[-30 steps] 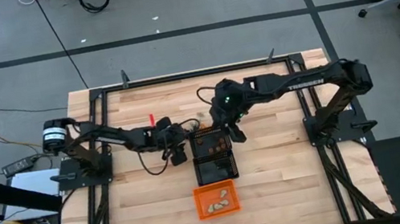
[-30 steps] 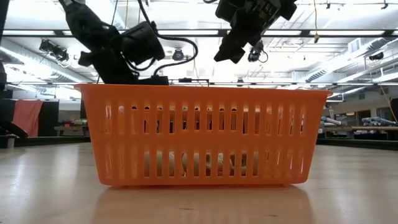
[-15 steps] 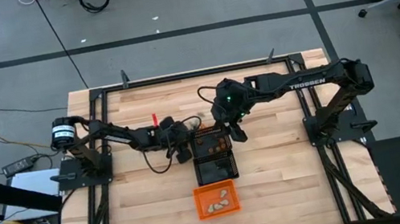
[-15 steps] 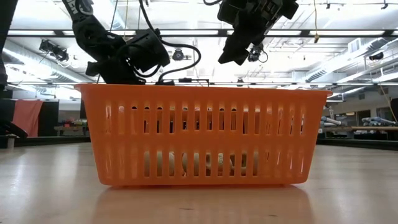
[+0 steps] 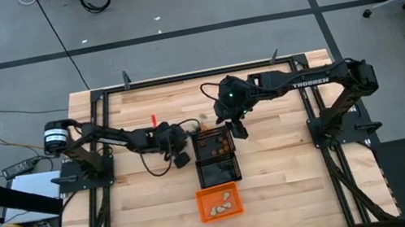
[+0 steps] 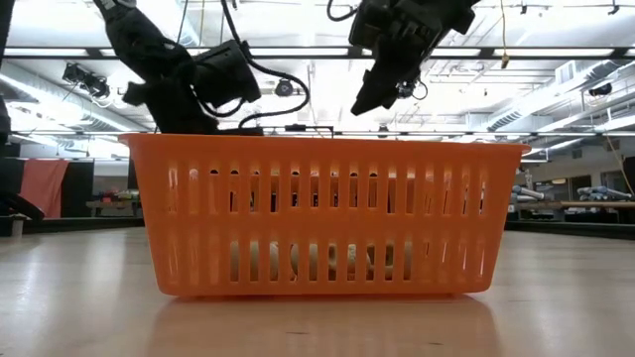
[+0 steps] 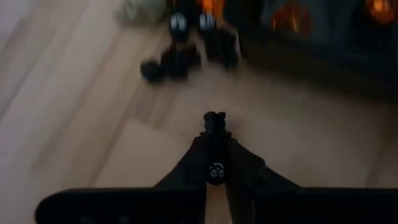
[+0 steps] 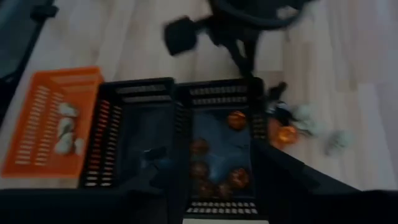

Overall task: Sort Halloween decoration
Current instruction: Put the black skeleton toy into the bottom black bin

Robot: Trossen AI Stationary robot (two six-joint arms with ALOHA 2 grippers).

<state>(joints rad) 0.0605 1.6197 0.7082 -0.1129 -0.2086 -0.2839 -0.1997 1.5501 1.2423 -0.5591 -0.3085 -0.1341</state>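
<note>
Loose Halloween trinkets lie on the wood beside the far black mesh basket (image 8: 217,87): black ones (image 7: 171,62), an orange one (image 8: 284,134) and cream ones (image 8: 305,114). My left gripper (image 7: 214,121) is low at that basket's left side (image 5: 182,156), shut with a small black lump at its tips. My right gripper (image 5: 236,131) hangs open above the same basket (image 6: 382,94), which holds orange trinkets (image 8: 236,119). Cream trinkets (image 8: 65,127) lie in the orange basket (image 5: 201,204). My left gripper pinches a small black trinket (image 7: 214,116) at the very ends of its two fingers. The fingers slant down from the table's left side. Whether the trinket rests on the wood or is clear of it, I cannot tell.
A second black mesh basket (image 8: 134,87) stands between the far one and the orange basket (image 6: 327,213), all three in a row down the table's middle. A red mark (image 5: 154,122) sits on my left arm. Bare wood lies left and right of the row.
My left gripper has stayed beside the far black basket, rolled a little about its own line, and its fingers have drawn together. My right gripper has tipped slightly while holding its place above the basket.
</note>
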